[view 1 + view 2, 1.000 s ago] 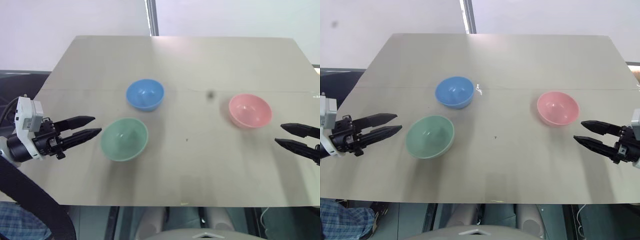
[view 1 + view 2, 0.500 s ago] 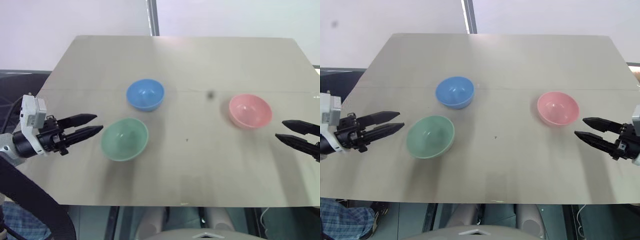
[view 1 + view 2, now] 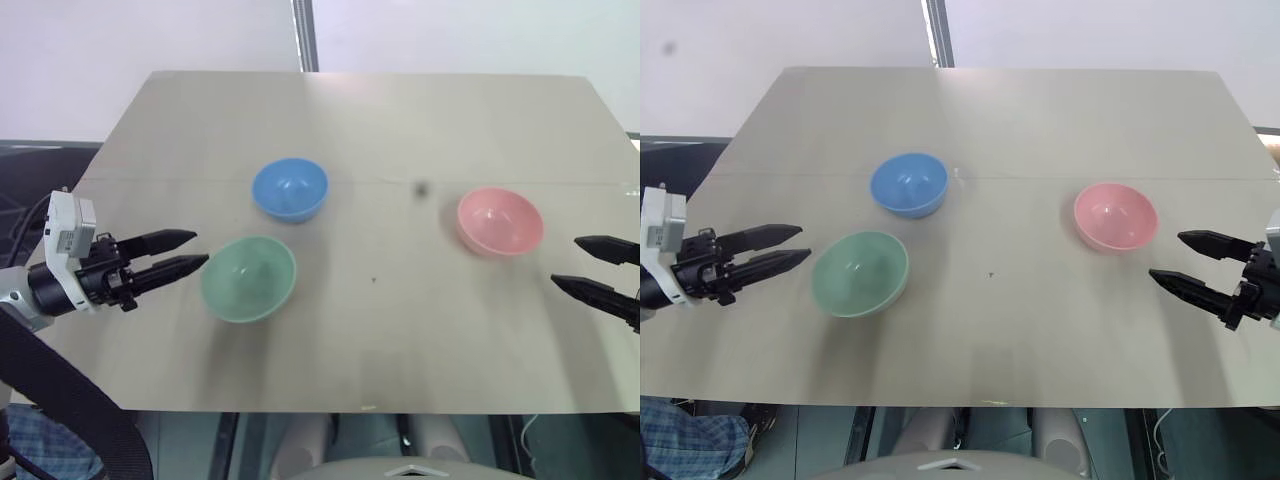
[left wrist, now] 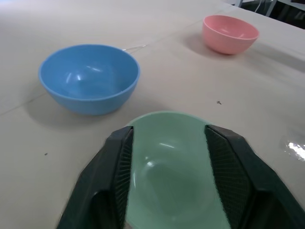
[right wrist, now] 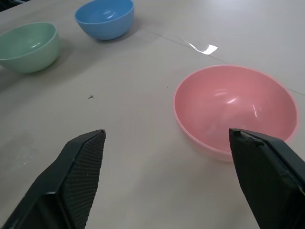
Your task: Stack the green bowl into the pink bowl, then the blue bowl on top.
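Mint-green bowl [image 3: 248,278], smooth, plain, upright, just beyond parted, empty left gripper [image 3: 190,251]; right gripper [image 3: 1181,259] wide apart, empty.

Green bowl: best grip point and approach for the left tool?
Probably the near rim of the green bowl, from its left side, where the open left tool already points. The bowl sits upright and apart from the blue bowl, so one finger can drop inside, one outside.

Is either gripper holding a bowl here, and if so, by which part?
Nothing is held. The left gripper is open beside the green bowl; the right gripper is open beside the pink bowl. The blue bowl sits untouched.
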`<state>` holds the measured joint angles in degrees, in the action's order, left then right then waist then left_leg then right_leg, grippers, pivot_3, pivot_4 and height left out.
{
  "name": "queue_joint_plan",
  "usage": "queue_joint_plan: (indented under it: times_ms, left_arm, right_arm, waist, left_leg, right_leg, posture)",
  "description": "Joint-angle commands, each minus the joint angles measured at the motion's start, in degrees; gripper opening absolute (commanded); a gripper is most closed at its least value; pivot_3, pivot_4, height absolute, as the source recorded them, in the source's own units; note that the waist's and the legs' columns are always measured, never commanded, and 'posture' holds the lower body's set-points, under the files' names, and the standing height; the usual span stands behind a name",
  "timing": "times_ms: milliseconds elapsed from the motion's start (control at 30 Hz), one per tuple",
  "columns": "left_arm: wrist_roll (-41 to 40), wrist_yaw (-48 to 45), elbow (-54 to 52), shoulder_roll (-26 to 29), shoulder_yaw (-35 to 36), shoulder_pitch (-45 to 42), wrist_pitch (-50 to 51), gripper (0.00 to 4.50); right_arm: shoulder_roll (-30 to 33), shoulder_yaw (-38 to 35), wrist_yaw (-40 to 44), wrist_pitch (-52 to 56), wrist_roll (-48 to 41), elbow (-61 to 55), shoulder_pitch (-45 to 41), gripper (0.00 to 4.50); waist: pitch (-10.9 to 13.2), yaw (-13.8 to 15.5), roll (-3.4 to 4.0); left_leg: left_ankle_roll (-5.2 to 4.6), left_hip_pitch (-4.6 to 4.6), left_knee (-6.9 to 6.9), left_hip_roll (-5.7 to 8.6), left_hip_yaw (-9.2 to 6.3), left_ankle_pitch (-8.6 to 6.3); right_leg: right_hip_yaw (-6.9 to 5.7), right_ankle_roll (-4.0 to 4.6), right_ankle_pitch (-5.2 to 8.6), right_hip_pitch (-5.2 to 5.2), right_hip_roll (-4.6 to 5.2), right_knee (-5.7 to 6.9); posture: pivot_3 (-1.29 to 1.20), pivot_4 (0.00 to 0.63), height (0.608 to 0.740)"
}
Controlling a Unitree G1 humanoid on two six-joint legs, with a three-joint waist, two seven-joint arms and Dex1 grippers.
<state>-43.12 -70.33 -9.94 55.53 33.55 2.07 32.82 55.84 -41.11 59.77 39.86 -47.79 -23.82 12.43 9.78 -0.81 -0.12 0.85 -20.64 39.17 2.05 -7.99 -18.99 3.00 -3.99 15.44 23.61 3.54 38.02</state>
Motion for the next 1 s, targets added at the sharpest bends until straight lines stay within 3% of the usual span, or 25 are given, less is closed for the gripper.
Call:
queue_joint_plan:
  times_ms: [33, 167, 400, 533, 700, 1000]
  left_arm:
    - [-1.2, -0.8, 0.0, 1.1, 1.2, -0.2, 0.7, 4.34]
    - [-0.4, -0.3, 0.2, 0.8, 1.0, -0.9, 0.0, 4.34]
    - [-1.5, -1.6, -1.1, 0.3, 1.6, -0.8, -0.5, 4.34]
    - [-4.1, -3.6, -1.6, 0.5, 2.5, -1.0, 0.3, 4.34]
    - [-7.7, -6.0, -1.5, 1.3, 3.0, -1.6, 2.4, 4.34]
    - [-9.5, -10.5, -2.6, 4.1, 3.0, -1.5, 4.2, 4.34]
  right_arm:
    - [0.5, -2.3, 0.4, -0.5, -0.5, -1.2, -0.5, 4.50]
    - [-0.4, -1.6, 0.6, -3.6, 1.2, -1.0, -1.2, 4.50]
    - [3.1, 2.0, 1.8, -4.1, 5.3, -1.7, -2.0, 4.50]
    - [8.8, 9.2, -0.7, -4.1, 14.0, -1.3, -2.7, 4.50]
    - [13.9, 20.3, -3.3, -3.7, 20.4, 0.6, -9.6, 4.50]
    - [14.7, 39.1, -4.2, 1.5, 28.0, 1.6, -28.1, 4.50]
  waist:
    - [0.0, 0.0, 0.00]
    - [0.0, 0.0, 0.00]
    - [0.0, -0.1, 0.00]
    - [0.0, -0.1, 0.00]
    - [0.0, -0.2, 0.00]
    - [0.0, -0.4, 0.04]
  left_leg:
    - [0.00, 0.00, 0.00, 0.00, 0.00, 0.00]
    - [0.00, 0.00, 0.00, 0.00, 0.01, 0.00]
    - [0.00, 0.00, 0.01, 0.00, 0.02, 0.00]
    - [0.00, 0.01, 0.02, 0.00, 0.04, 0.00]
    - [0.01, 0.00, 0.04, 0.00, 0.08, 0.00]
    - [0.01, -0.14, 0.03, 0.00, 0.08, 0.00]
  right_leg:
    - [0.00, 0.00, 0.00, 0.00, 0.00, 0.00]
    - [0.00, 0.00, 0.00, 0.00, 0.00, 0.00]
    - [0.01, 0.00, 0.00, 0.00, 0.00, 0.01]
    - [0.01, 0.00, 0.00, 0.01, 0.00, 0.02]
    - [0.01, 0.00, 0.00, 0.05, 0.00, 0.03]
    - [0.01, 0.00, 0.00, 0.17, 0.02, -0.01]
  posture:
    - [0.00, 0.150, 0.740]
    - [0.00, 0.150, 0.740]
    - [0.00, 0.150, 0.740]
    - [0.00, 0.150, 0.740]
    - [0.00, 0.150, 0.740]
    - [0.00, 0.150, 0.740]
